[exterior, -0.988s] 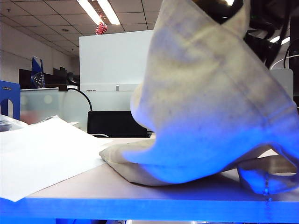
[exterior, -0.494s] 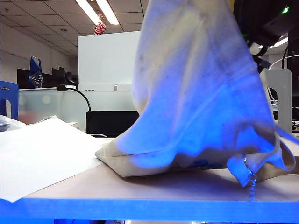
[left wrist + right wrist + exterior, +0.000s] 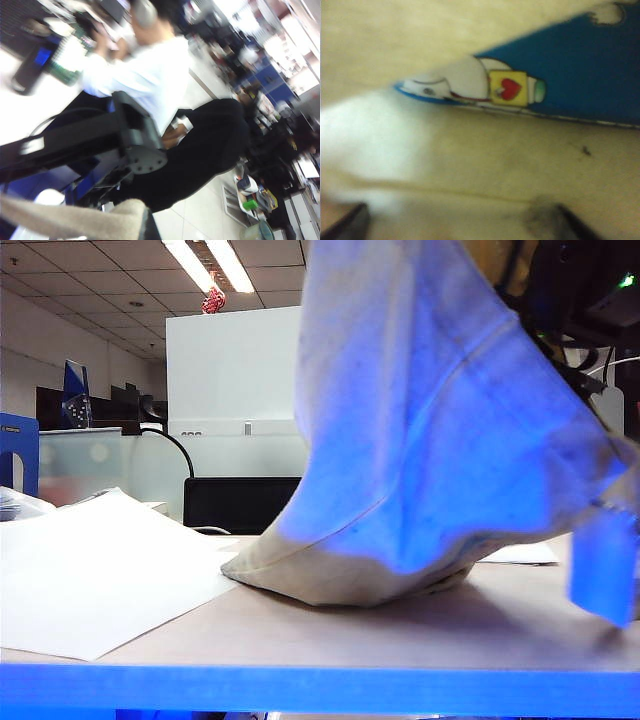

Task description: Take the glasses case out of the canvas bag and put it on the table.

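Note:
The canvas bag (image 3: 420, 420) is held up high, cream with a blue cast, and only its lower fold rests on the table (image 3: 300, 635). My left gripper (image 3: 137, 225) is shut on a beige edge of the canvas bag (image 3: 70, 220), with one black finger (image 3: 150, 227) showing beside the cloth. My right gripper (image 3: 460, 225) is inside the bag and open, its dark fingertips (image 3: 570, 222) wide apart over the canvas (image 3: 470, 165). Just beyond them lies the blue glasses case (image 3: 580, 75), with a cartoon print and partly covered by a canvas fold. The exterior view shows neither gripper.
White paper sheets (image 3: 90, 570) lie on the left of the table. A black monitor (image 3: 235, 505) stands behind the bag. Dark arm parts (image 3: 585, 300) show at the upper right. The bright blue front edge (image 3: 300, 685) runs along the near side.
The bag has been drawn up taller and tauter. Its right-hand flap, which lay on the table, now hangs at the right edge, and the small chain still shows there, blurred.

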`<move>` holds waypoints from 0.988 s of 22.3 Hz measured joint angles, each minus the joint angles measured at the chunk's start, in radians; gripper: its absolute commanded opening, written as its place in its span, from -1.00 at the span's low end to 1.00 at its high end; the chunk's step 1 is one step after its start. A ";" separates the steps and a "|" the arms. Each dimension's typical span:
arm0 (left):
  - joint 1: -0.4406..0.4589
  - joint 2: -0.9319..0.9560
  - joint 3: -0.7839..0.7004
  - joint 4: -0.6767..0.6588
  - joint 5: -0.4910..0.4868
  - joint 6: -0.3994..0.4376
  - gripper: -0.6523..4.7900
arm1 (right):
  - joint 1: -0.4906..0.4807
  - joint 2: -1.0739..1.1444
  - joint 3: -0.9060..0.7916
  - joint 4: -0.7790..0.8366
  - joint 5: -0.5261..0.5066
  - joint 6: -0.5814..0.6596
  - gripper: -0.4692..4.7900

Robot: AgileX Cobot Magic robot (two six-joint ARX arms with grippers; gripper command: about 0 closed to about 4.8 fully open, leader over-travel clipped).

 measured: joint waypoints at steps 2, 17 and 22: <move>-0.002 -0.010 0.001 -0.032 0.003 0.001 -0.76 | -0.001 0.000 0.002 0.000 0.013 0.004 1.00; -0.028 -0.032 0.009 -0.100 -0.021 0.004 -0.76 | -0.034 0.267 0.317 0.164 -0.013 0.119 1.00; -0.028 -0.030 0.008 -0.088 -0.012 0.029 -0.76 | -0.039 0.257 0.400 -0.039 -0.095 0.115 1.00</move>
